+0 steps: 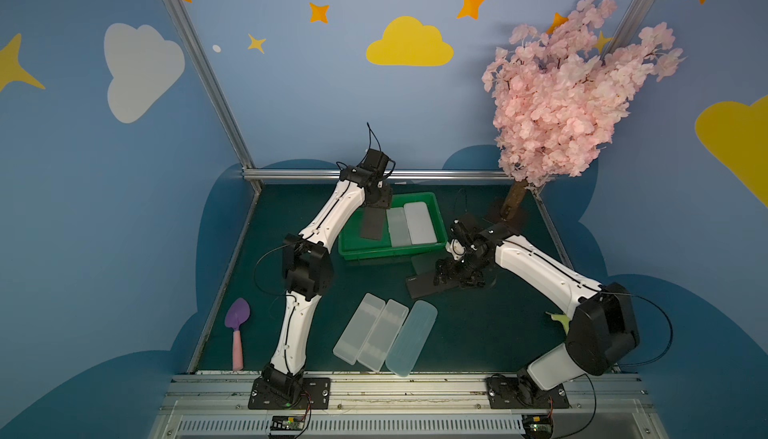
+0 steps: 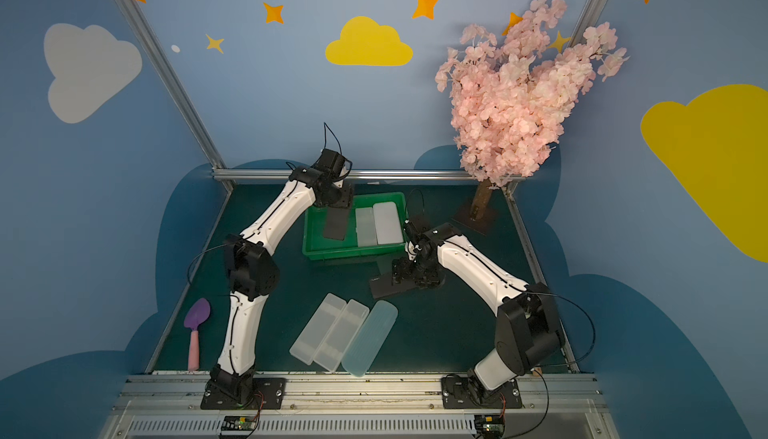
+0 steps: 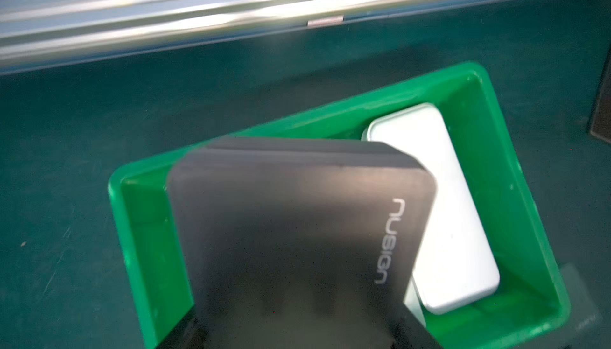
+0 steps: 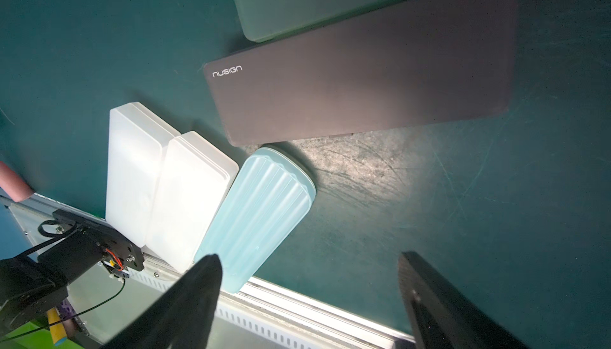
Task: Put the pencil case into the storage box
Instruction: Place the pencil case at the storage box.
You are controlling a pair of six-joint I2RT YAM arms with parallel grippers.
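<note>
Two claws are working over the dark green counter [image 1: 478,333]. The left claw [image 1: 377,207] is gripping one end of a black pencil case [image 1: 371,225], which is hanging tilted over the left part of the storage box [image 1: 390,252]. In the left wrist view this case [image 3: 297,231] is covering much of the green interior [image 3: 145,231], and whether its lower end is touching the box floor cannot be told. A frosted case [image 1: 398,228] and a white case [image 1: 420,221] are lying side by side in the right part of the box. The right claw [image 4: 307,256] is standing wide open and empty, hovering above a second black case [image 4: 363,76] that is lying flat on the counter, just in front of the box. Three translucent cases [image 1: 384,335] are lying side by side nearer the arm bases.
</note>
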